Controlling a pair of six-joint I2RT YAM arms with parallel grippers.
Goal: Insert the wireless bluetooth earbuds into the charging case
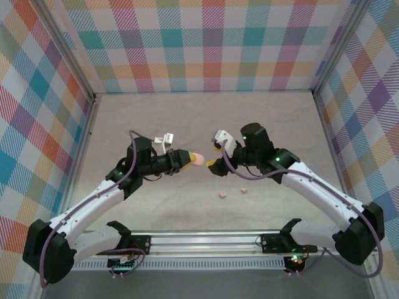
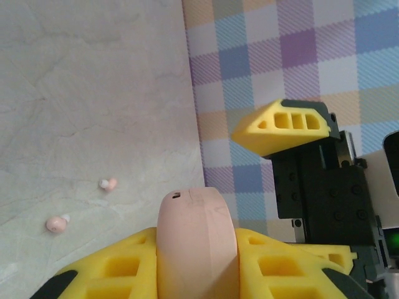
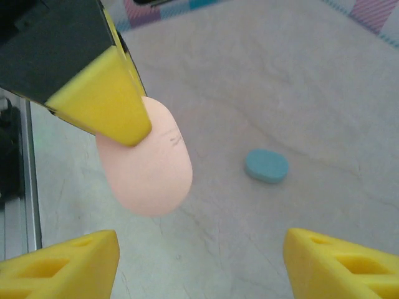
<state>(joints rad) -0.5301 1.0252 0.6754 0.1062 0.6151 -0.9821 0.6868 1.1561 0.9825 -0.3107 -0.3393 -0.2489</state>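
Your left hand [image 1: 186,159] is clenched on the pink oval plastic case [image 1: 197,159]; your right hand [image 1: 216,164], released, faces it; two tiny pink earbuds [image 1: 222,195] lie on the worktop [image 1: 280,124].

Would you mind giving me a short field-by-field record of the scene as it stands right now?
Left gripper: shut on the pink case, held off the table
Right gripper: open, empty, facing the pink case
Pink earbuds: two, loose on the table, apart from each other
Blue case: lying on the table, untouched
Status: pink earbuds not yet in the pink case
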